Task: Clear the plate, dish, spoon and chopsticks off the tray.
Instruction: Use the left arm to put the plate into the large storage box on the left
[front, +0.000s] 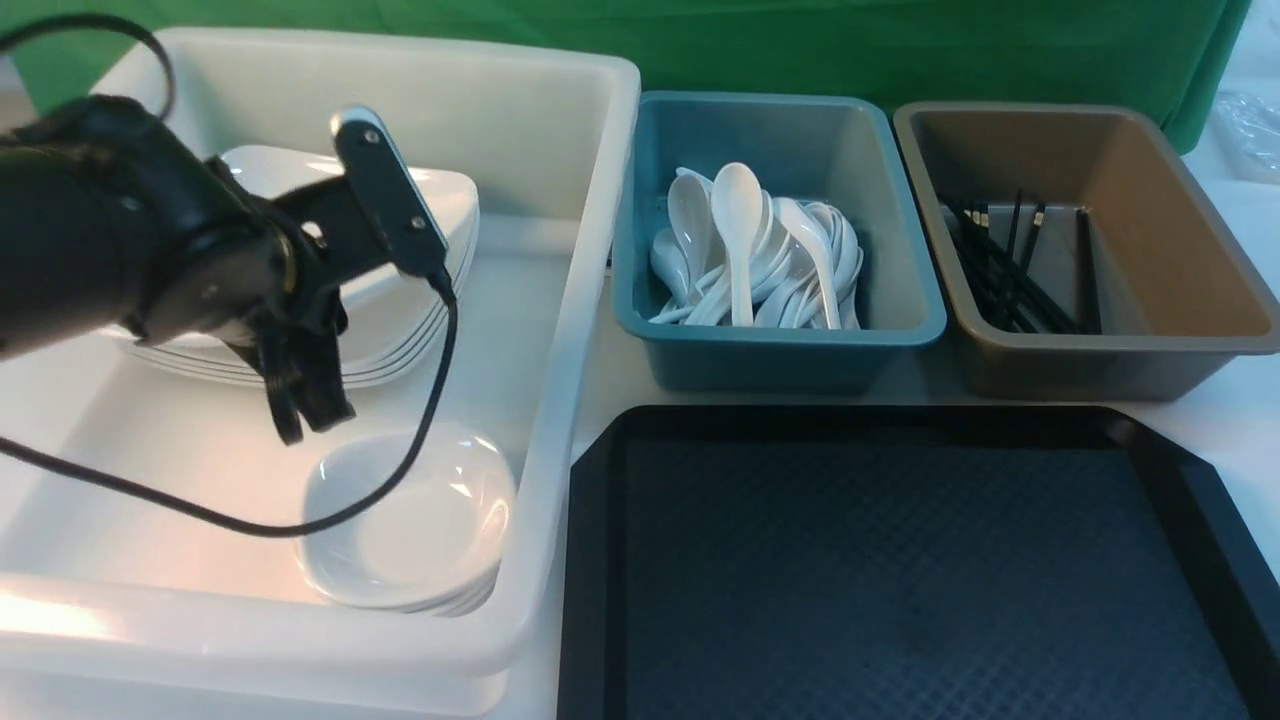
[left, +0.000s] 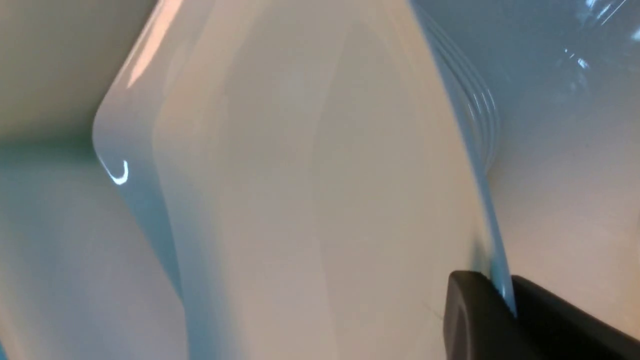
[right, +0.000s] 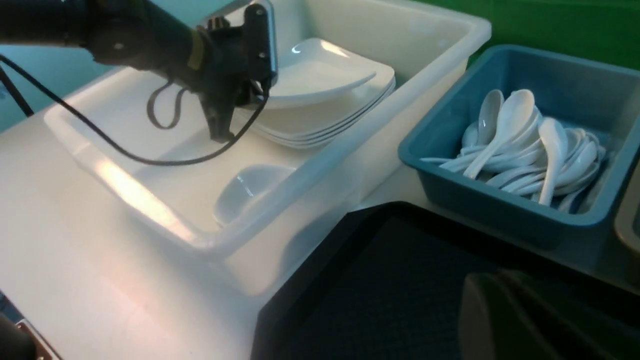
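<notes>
The left gripper pinches the near rim of the top plate, its jaws closed on the edge, with the plate lying tilted on the stack of plates at the far end of the white tub. The black tray sits to the right of that tub, nearer than the blue bin of spoons and the brown bin of chopsticks. A small dish rests in the tub's near end, and the right gripper is closed.
</notes>
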